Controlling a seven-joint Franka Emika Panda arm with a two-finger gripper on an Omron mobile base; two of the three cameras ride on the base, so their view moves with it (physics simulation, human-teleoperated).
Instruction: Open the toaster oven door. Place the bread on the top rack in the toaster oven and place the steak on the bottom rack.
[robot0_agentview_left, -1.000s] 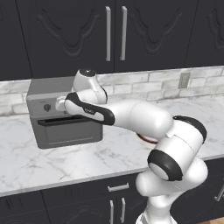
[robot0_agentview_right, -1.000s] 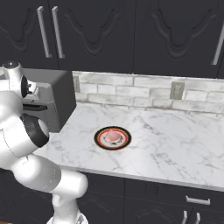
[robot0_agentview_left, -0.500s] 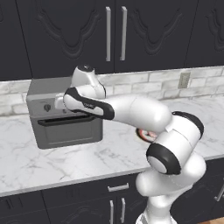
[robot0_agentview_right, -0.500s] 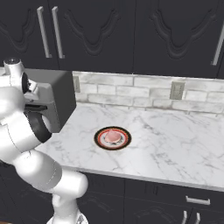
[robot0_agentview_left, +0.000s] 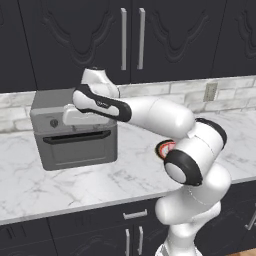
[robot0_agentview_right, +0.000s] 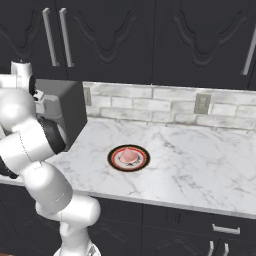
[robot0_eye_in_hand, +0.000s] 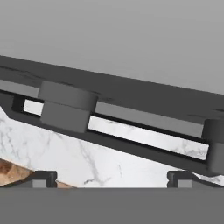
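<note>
The grey toaster oven (robot0_agentview_left: 75, 145) stands on the counter at the left, and its door (robot0_agentview_left: 80, 152) is shut. My gripper (robot0_agentview_left: 80, 127) hangs open in front of the knob panel, just above the black bar handle (robot0_agentview_left: 77, 136). In the hand view the handle (robot0_eye_in_hand: 122, 144) runs slantwise close ahead of my gripper (robot0_eye_in_hand: 113, 177), whose fingertips (robot0_eye_in_hand: 43, 177) stand wide apart and touch nothing. The pinkish steak (robot0_agentview_right: 129, 156) lies on a red-rimmed plate (robot0_agentview_right: 112, 159) in the middle of the counter. The bread is hidden from view.
Dark wall cabinets (robot0_agentview_left: 130, 40) hang above the oven, with a tiled backsplash (robot0_agentview_right: 165, 105) behind. The marble counter (robot0_agentview_right: 200, 165) stretches right of the plate. My own arm covers most of the plate (robot0_agentview_left: 161, 148) in the left base view.
The arm's elbow has lifted and shifted slightly, and the hand has risen a little away from the handle. The jaws have stayed open and the door shut.
</note>
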